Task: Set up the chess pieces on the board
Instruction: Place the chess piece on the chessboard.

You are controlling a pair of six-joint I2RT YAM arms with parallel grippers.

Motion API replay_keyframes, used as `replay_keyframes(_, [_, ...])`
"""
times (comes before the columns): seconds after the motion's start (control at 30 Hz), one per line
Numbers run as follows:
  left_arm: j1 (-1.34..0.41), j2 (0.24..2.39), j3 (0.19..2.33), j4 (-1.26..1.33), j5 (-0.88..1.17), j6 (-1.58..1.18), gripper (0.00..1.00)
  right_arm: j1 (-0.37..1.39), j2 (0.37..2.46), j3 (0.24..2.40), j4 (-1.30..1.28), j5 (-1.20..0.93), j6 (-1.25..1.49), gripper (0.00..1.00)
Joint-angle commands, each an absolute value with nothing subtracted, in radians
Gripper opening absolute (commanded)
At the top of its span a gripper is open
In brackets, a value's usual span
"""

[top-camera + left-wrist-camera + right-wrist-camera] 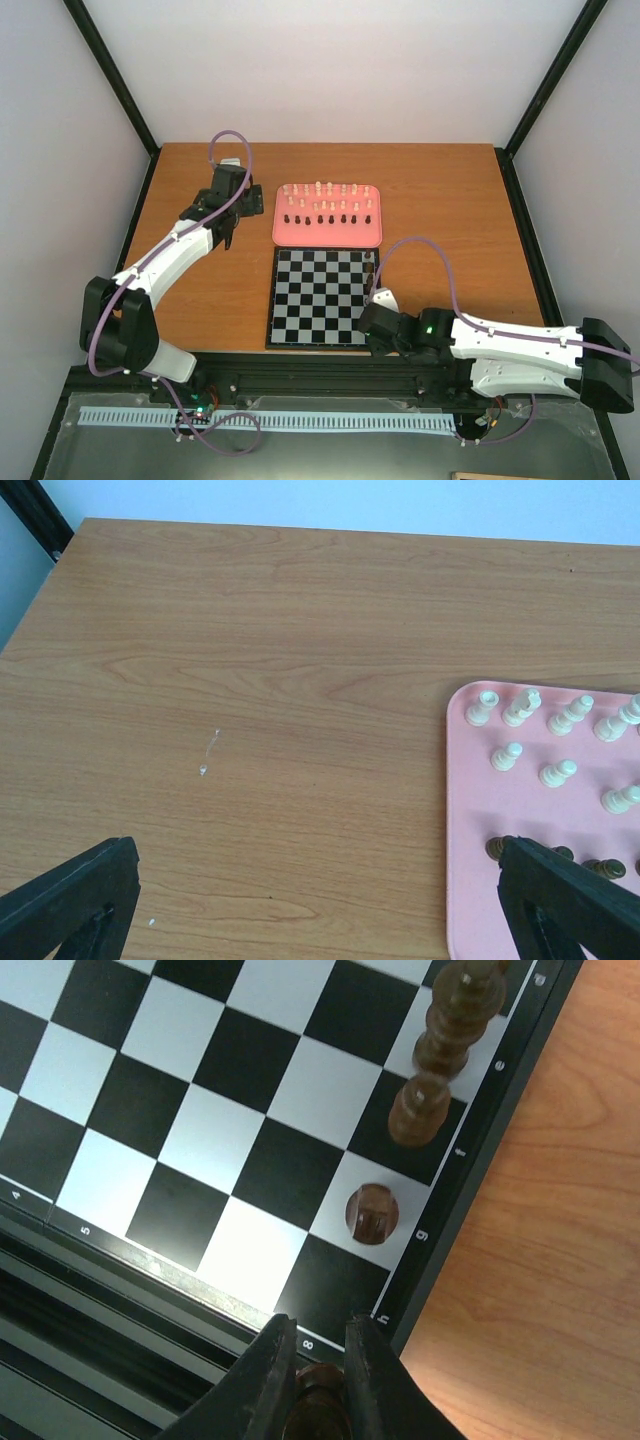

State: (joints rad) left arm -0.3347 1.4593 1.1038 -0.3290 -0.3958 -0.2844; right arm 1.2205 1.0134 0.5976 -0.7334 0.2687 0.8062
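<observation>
The board lies flat in front of the pink tray. On the tray stand several cream chess pieces and dark ones. My right gripper hangs over the board's near right corner. In the right wrist view this gripper is shut on a dark piece, just above the corner square. Other dark pieces stand in a row along the right edge column. My left gripper is open over bare table left of the tray, its right finger short of the tray's edge.
The tray's left end shows cream pieces in the left wrist view. Wooden table stretches left of the board and right of it. A black rail runs along the board's near edge.
</observation>
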Motion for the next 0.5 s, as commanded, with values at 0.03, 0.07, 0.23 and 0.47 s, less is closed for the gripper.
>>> replay_keyframes(0.03, [-0.333, 1.468, 1.131, -0.301, -0.402, -0.289, 1.0, 1.26, 1.008, 0.563, -0.686, 0.286, 0.876, 0.15])
replay_keyframes(0.07, [-0.333, 1.47, 1.132, -0.302, -0.402, -0.29, 1.0, 1.263, 1.004, 0.555, -0.673, 0.286, 0.879, 0.15])
replay_keyframes(0.23, [-0.333, 1.476, 1.134, -0.303, -0.397, -0.288, 1.0, 1.268, 1.001, 0.502, -0.609, 0.293, 0.896, 0.16])
replay_keyframes(0.47, [-0.333, 1.467, 1.131, -0.301, -0.4, -0.288, 1.0, 1.278, 1.012, 0.477, -0.557, 0.33, 0.9, 0.16])
